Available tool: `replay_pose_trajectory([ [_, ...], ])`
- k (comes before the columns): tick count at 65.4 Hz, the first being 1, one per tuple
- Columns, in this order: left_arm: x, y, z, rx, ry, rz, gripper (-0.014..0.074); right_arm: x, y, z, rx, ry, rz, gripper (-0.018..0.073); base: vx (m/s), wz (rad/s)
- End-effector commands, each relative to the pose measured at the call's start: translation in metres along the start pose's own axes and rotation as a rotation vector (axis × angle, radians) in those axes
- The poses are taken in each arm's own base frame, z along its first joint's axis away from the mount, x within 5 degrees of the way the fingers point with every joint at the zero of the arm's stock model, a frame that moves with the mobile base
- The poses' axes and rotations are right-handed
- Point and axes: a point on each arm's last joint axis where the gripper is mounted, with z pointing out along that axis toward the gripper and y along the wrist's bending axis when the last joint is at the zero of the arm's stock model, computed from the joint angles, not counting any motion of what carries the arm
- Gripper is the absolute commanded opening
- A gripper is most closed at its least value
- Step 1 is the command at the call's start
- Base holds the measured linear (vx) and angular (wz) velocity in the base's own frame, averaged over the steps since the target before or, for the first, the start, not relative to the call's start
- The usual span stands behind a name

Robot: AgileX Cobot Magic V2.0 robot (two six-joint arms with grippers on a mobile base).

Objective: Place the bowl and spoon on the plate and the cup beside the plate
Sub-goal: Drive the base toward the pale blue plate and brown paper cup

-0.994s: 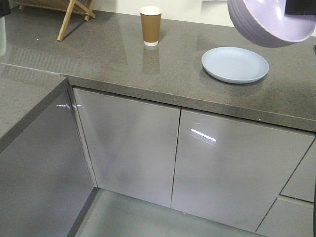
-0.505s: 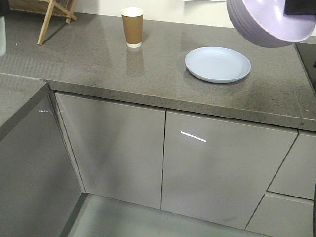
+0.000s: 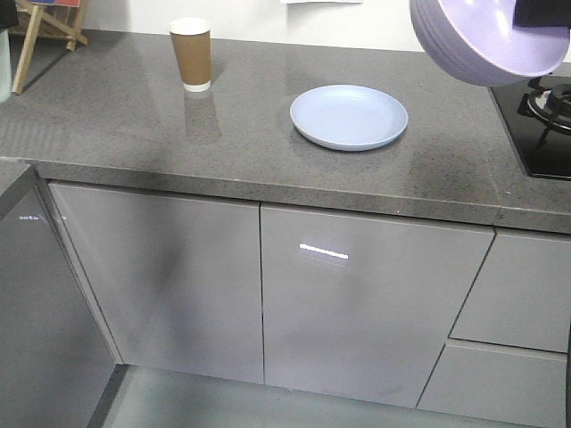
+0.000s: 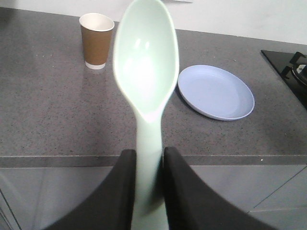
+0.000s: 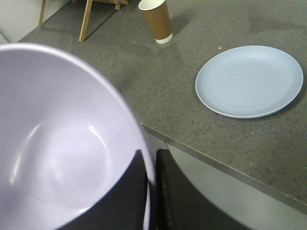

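The left pincer (image 4: 149,160) is clenched on the spoon's (image 4: 146,62) handle, scoop end up above the counter (image 4: 48,110). The right pincer (image 5: 151,165) grips the bowl (image 5: 62,143) by its rim, in the air. On the counter, the plate (image 3: 349,117) lies flat and the cup (image 3: 191,53) stands upright, apart from it.

Both grippers loaded, each clamped tight on what it carries.
My left gripper (image 4: 149,160) sits at the bottom centre of its wrist view. Its two dark fingers (image 4: 122,191) pinch the spoon (image 4: 146,62) by the handle, and the spoon's head points up the frame. My right gripper (image 5: 151,165) is at the bottom centre of its own view, fingers (image 5: 180,201) closed across the rim of the bowl (image 5: 57,143), one inside the wall and one outside. On the front camera I catch only a dark piece of the right gripper in the upper right corner, gripping the tilted bowl held aloft.
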Motion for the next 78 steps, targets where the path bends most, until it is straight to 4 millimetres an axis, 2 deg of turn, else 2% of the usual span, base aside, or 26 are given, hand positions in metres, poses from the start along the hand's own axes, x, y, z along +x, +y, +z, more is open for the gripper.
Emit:
replay_pose_trajectory([
  [1, -0.0136, -0.0085, -0.0166, 0.019, -0.111, 0.001, -0.0007, -0.0118, 0.0151, -0.0164, -0.014, -0.103, -0.022, -0.0005, 0.04, -0.14],
  [78, -0.0136, -0.0085, -0.0166, 0.019, -0.111, 0.001, -0.0007, -0.0118, 0.0151, -0.0164, -0.014, -0.103, -0.022, -0.0005, 0.02, -0.04],
])
